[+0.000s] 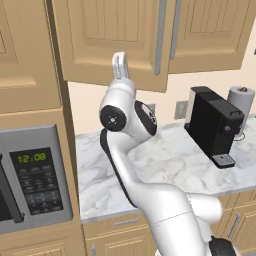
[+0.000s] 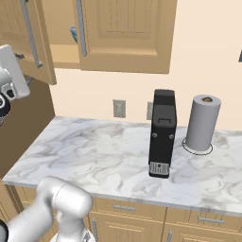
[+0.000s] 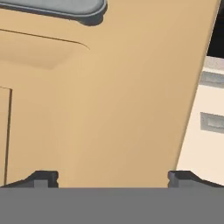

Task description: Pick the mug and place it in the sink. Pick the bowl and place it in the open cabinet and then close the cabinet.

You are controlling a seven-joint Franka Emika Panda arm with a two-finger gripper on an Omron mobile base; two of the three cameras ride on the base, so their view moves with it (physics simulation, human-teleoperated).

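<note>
Closing stage, by my judgement: the bowl (image 2: 73,33) sits inside the upper cabinet (image 2: 35,42), upper left of the right base view, door ajar. Gripper (image 3: 113,177) spread wide, empty, facing the door panel. Counted: one bowl, one coffee machine (image 2: 162,132), one paper-towel roll (image 2: 202,124).

base views: flank arm, share counter (image 1: 165,160) | hand view: close on cabinet (image 3: 109,109)

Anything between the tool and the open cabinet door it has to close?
Nothing visible. The open tool faces the cabinet door close up, its bare wood panel straight ahead with no object between them. The bowl appears to sit inside the cabinet.
</note>
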